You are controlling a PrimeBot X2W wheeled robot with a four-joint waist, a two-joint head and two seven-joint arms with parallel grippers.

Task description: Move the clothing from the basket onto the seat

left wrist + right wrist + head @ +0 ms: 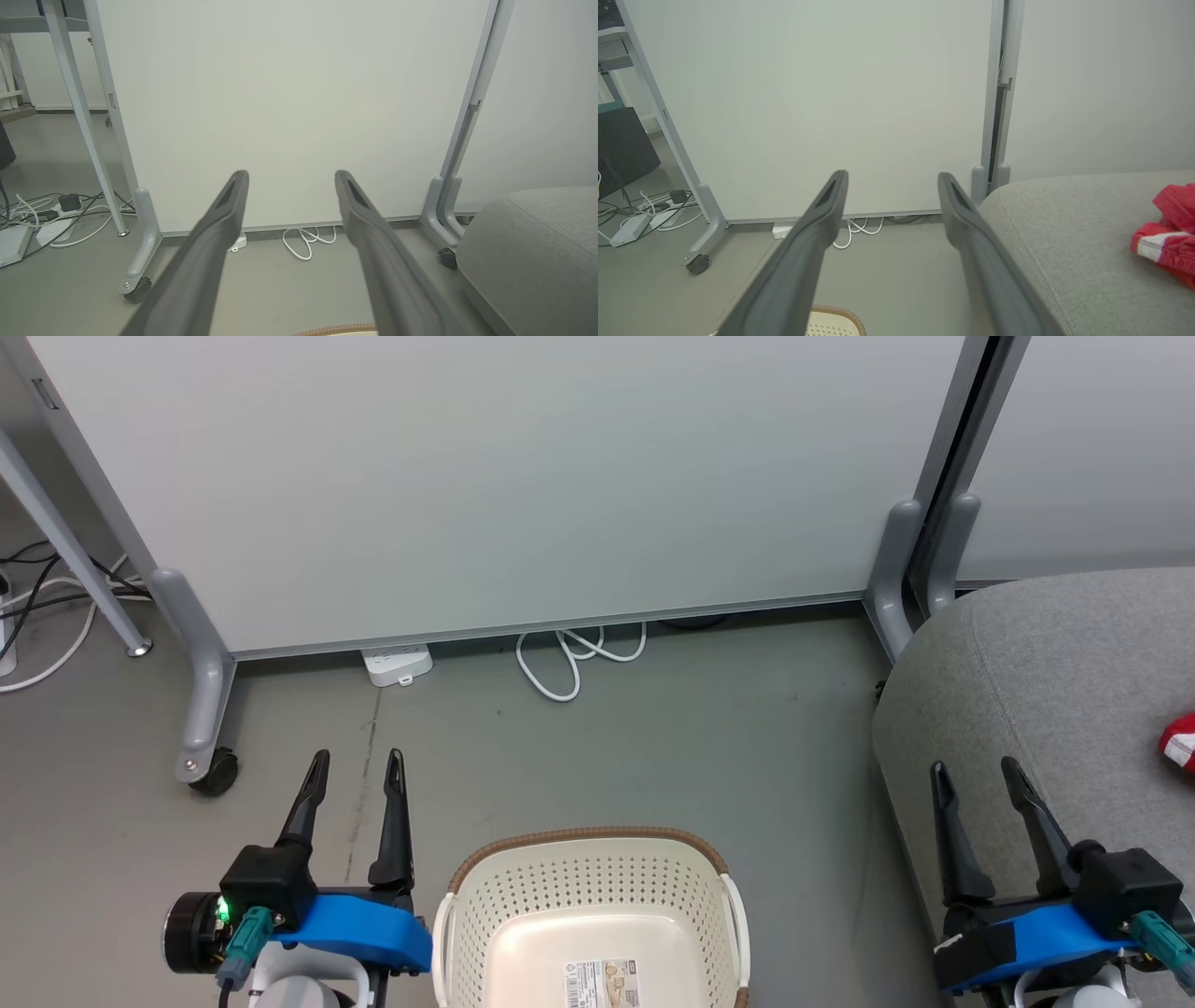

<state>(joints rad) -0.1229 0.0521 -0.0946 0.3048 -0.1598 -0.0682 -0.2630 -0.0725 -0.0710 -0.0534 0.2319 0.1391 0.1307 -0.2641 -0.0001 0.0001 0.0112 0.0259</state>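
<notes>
Resting on the large grey fabric-upholstered seat with rounded corners, the red soft-fabric clothing with white trim lies at the right edge of the head view, well apart from the cream perforated plastic basket with a brown woven-look rim that stands on the grey floor between the two arms. That view looks down into the basket, where a paper label lies on the cream bottom. The right wrist view gives more of the clothing, bunched with a white stripe on the seat, and an arc of the basket's rim low down. The left wrist view catches a sliver of that rim and the seat's rounded corner. The left end effector hovers over the floor just left of the basket, fingers spread and holding nothing. The right end effector hangs over the seat's near edge, likewise parted and free. A coiled white cable lies below a pale partition panel.
</notes>
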